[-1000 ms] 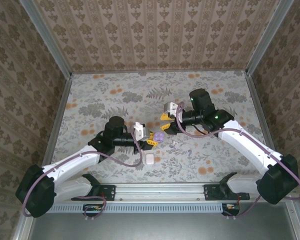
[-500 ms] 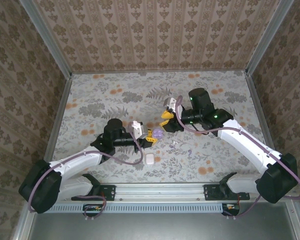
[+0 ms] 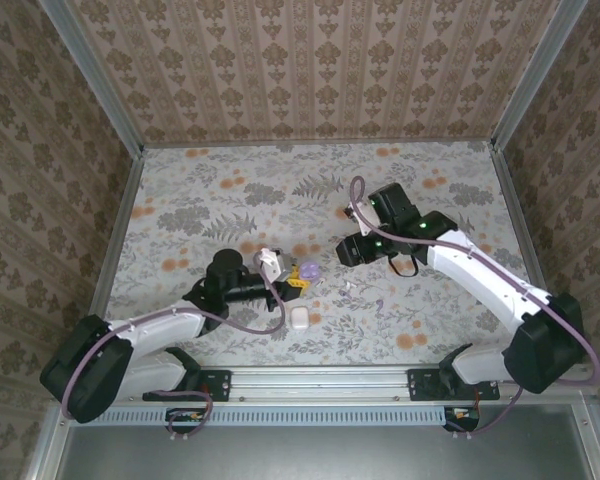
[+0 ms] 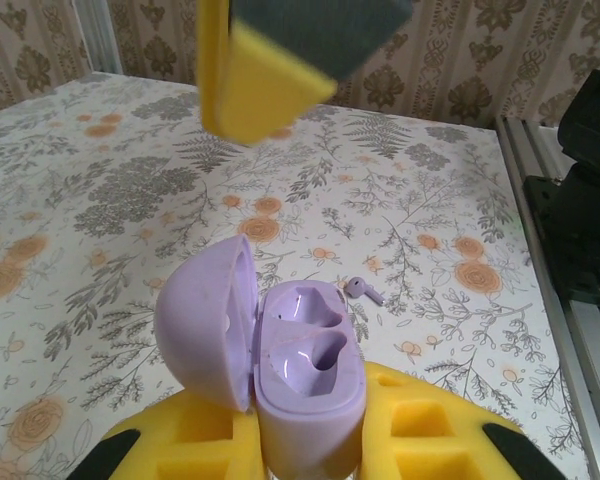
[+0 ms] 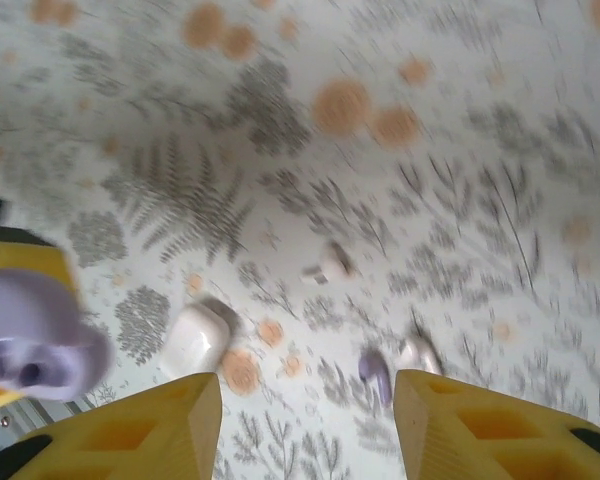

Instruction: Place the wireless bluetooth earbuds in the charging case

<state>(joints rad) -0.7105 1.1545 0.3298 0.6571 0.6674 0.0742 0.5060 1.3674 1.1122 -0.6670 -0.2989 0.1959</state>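
My left gripper [image 4: 305,442] [image 3: 288,281] is shut on the base of a purple case [image 4: 305,385] [image 3: 308,269], which stands with its lid open and both sockets empty. The white charging case [image 3: 298,318] [image 5: 195,338] lies shut on the table, near the left gripper. Two white earbuds [image 5: 330,265] [image 5: 420,352] and two purple earbuds [image 5: 375,372] [image 4: 363,291] lie loose on the table. My right gripper [image 5: 305,425] [image 3: 348,250] hangs open above them, pointing down, with nothing between its fingers.
The table is a flowered cloth [image 3: 210,200] with patterned walls on three sides and metal rails [image 3: 115,235] along the edges. A yellow finger [image 4: 270,75] of the right gripper hangs over the purple case in the left wrist view.
The right wrist has turned downward and shifted right, away from the purple case, its jaws a little wider. The left gripper has drawn slightly back with the purple case.
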